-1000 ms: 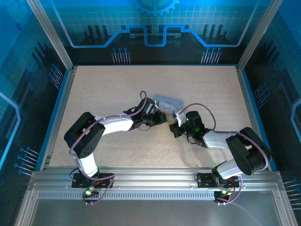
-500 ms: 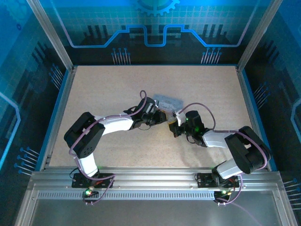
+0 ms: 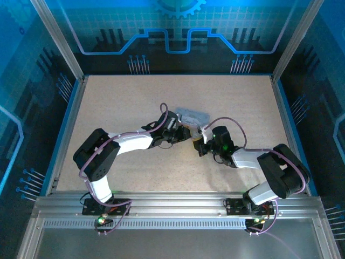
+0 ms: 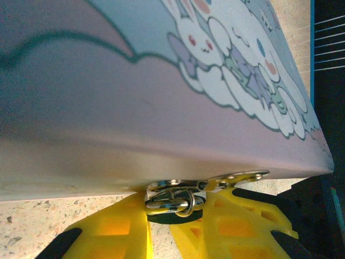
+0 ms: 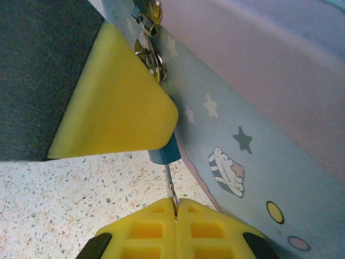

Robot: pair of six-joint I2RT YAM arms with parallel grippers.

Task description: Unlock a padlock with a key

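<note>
In the left wrist view the small padlock (image 4: 171, 204), a silver shackle over a dark body, hangs from the metal hasp (image 4: 237, 177) of the tin. My left gripper (image 4: 175, 213) is shut on it, one yellow finger on each side. In the right wrist view the padlock's blue-grey body (image 5: 163, 153) pokes out below a left finger (image 5: 116, 108). The thin grey key (image 5: 169, 181) runs from my right gripper (image 5: 176, 204), which is shut on it, up into the padlock's underside. From above, the left gripper (image 3: 187, 135) and right gripper (image 3: 199, 143) meet at the tin's near edge.
The pale tin (image 3: 193, 115) with a cartoon rabbit print (image 4: 215, 48) lies mid-table just beyond both grippers, its star-and-cupcake side (image 5: 229, 172) close to the key. Speckled tabletop (image 3: 135, 97) stretches around it, bounded by blue rails and the aluminium frame (image 3: 178, 208) at the near edge.
</note>
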